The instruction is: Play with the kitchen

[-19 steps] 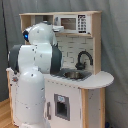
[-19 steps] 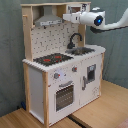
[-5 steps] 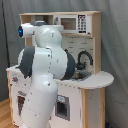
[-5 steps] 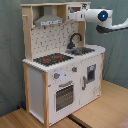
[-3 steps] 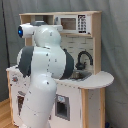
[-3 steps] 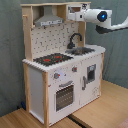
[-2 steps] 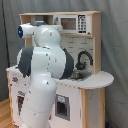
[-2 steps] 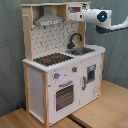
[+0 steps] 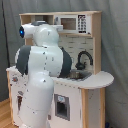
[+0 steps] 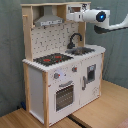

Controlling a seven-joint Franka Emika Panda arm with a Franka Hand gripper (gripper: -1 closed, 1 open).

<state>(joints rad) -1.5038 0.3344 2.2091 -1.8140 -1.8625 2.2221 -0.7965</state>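
Note:
The kitchen (image 10: 60, 75) is a tall white and light-wood toy unit. In the second exterior view it shows a red-ringed black hob (image 10: 52, 59), a grey sink (image 10: 83, 50), a black tap (image 10: 75, 39), an oven door (image 10: 65, 95), knobs (image 10: 57, 76) and a hood (image 10: 49, 20). My gripper (image 10: 71, 16) is held high at the top shelf, to the right of the hood and above the tap. In the first exterior view the white arm (image 9: 42, 60) stands in front of the kitchen (image 9: 95, 80) and hides part of the gripper. The tap (image 9: 83, 58) shows beside the arm.
A toy microwave (image 9: 69, 23) sits on the top shelf. A rounded white counter (image 9: 102, 79) juts out past the sink. The unit stands on a wooden floor (image 10: 105, 112) before a grey curtain (image 10: 10, 55). The arm's blue-lit link (image 10: 101, 16) reaches in from the second exterior view's right.
Since 6.3 s ago the arm has swung, carrying the gripper slightly farther from the hood. Over the last second it has barely moved.

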